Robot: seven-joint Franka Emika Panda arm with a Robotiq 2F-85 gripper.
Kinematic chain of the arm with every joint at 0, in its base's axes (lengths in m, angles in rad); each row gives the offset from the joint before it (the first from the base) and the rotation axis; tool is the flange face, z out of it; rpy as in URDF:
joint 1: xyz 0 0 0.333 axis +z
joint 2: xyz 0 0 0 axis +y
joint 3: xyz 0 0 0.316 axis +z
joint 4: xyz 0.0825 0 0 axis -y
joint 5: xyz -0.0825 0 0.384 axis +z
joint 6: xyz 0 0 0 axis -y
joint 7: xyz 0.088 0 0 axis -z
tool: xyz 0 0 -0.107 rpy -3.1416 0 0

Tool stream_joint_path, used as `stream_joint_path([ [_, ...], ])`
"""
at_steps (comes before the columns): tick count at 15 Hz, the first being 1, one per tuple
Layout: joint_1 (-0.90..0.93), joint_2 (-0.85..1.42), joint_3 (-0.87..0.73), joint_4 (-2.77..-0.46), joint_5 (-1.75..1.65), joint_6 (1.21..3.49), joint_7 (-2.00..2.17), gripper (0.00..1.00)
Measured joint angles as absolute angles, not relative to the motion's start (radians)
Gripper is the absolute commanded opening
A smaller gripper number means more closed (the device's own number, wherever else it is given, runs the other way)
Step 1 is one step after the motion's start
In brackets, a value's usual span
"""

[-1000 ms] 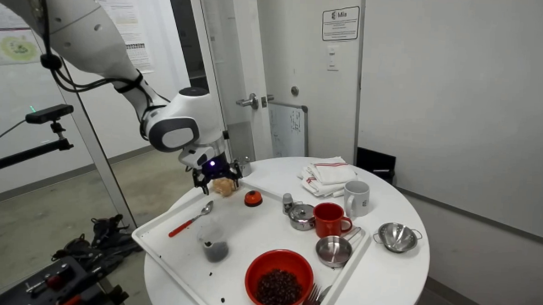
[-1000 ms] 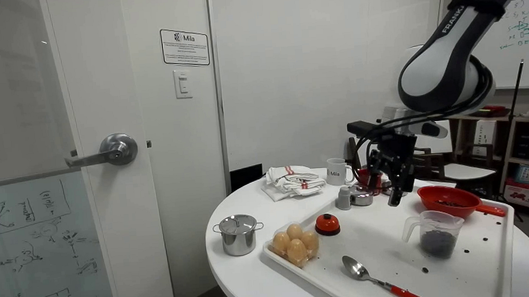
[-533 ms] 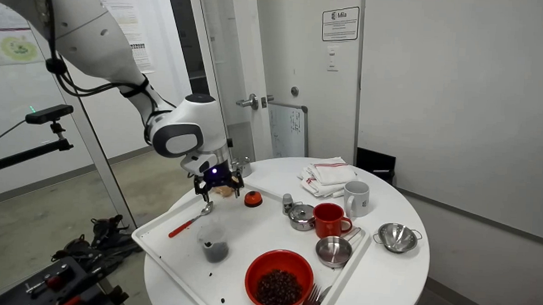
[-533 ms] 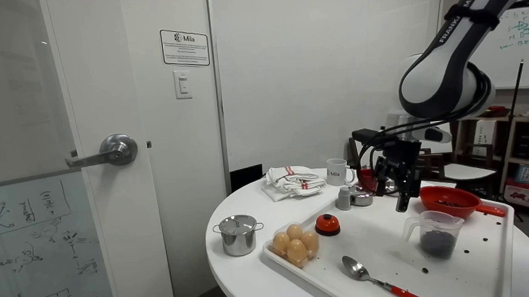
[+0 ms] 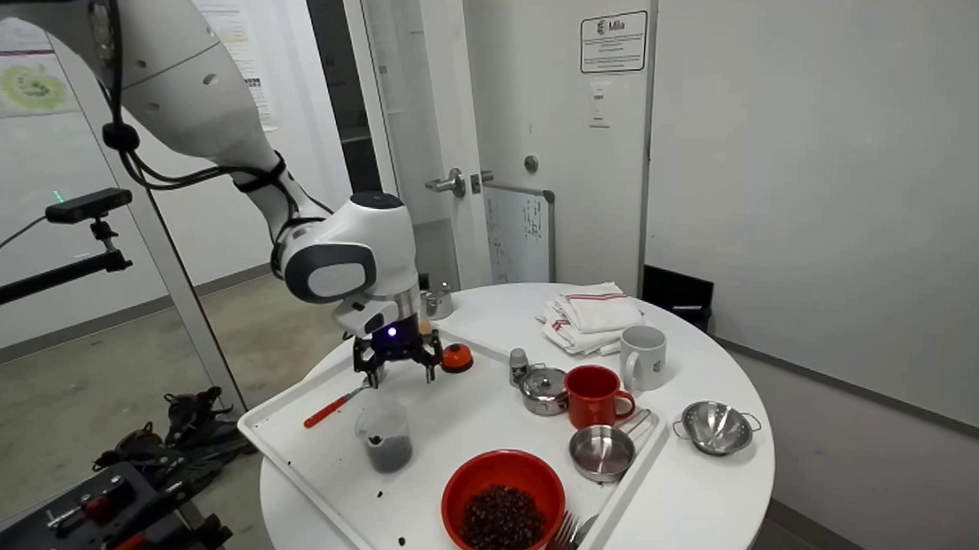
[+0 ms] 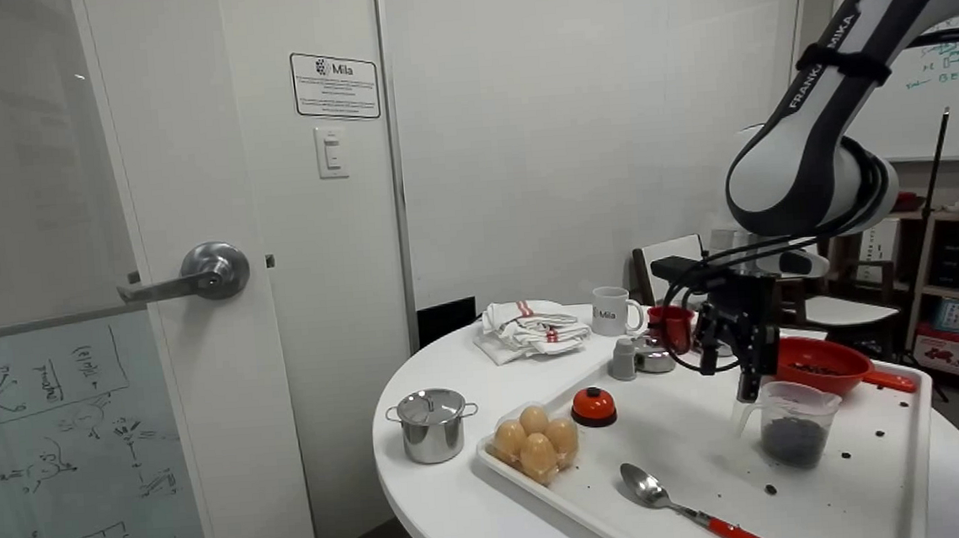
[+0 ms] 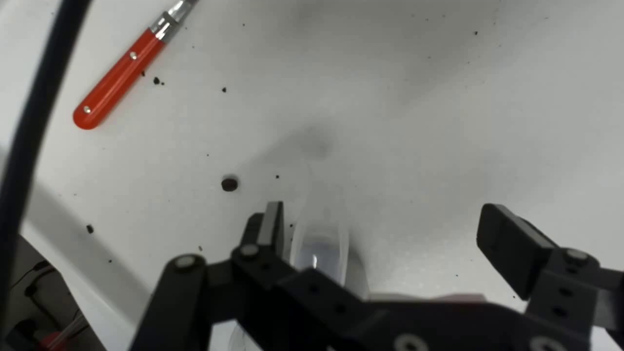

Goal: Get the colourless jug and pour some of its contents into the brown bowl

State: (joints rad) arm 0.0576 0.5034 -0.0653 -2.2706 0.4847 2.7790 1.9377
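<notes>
The colourless jug (image 5: 391, 451) stands upright on the white tray with dark contents inside. It also shows in an exterior view (image 6: 797, 432), its handle pointing towards the gripper side. My gripper (image 5: 402, 377) is open and empty, above the tray at the jug's handle side. In an exterior view the gripper (image 6: 728, 376) hangs over the handle, one fingertip close to it. In the wrist view the jug's clear handle (image 7: 319, 256) lies below the open gripper (image 7: 382, 219), nearer the left finger; the gripper hides most of the jug. The only bowl in view is red.
A red bowl (image 5: 504, 466) of dark beans stands beside the jug. A red-handled spoon (image 6: 739, 534), eggs (image 6: 537, 455) and a red-and-black timer-like object (image 6: 594, 407) lie on the tray (image 6: 676, 424). A red cup (image 5: 592, 395) and steel pan (image 5: 602, 453) stand farther off.
My gripper has moved down and towards the jug, staying open. The jug and the other things on the tray have not moved.
</notes>
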Motion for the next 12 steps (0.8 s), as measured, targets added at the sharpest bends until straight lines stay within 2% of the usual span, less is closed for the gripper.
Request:
stream_joint_path([
  [6,0.057,0.524,-0.044,-2.27,0.485,2.751,1.937,1.0],
  [7,0.057,0.529,-0.041,-2.27,0.485,2.748,1.937,0.95],
  [8,0.057,0.534,-0.038,-2.271,0.485,2.748,1.937,0.78],
  [9,0.057,0.538,-0.035,-2.273,0.485,2.748,1.937,0.7],
  [10,0.056,0.541,-0.032,-2.276,0.486,2.75,1.937,0.69],
  [12,0.054,0.547,-0.025,-2.287,0.49,2.764,1.937,0.56],
])
